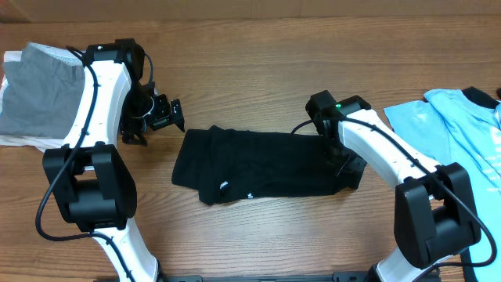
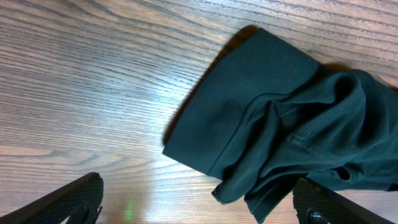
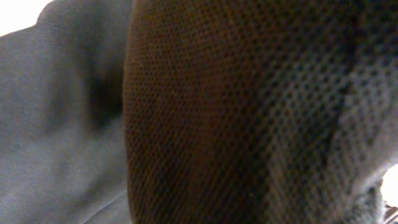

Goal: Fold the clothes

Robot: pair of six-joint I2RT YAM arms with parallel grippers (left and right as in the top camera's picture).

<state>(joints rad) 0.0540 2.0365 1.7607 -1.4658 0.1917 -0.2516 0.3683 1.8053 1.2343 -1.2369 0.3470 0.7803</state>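
Observation:
The clothes in play are a black shirt with a small white print, lying as a long folded band at the table's middle. My left gripper hovers open just off its left end. In the left wrist view the shirt's crumpled end lies ahead, and a fold reaches down near the right-hand finger. Nothing is gripped between the fingers. My right gripper is down on the shirt's right end, shut on the bunched cloth. Dark mesh and grey-looking fabric fill the right wrist view.
A light blue, black-trimmed shirt lies spread at the right edge. A grey garment rests on something white at the far left. Bare wooden tabletop runs behind and in front of the black shirt.

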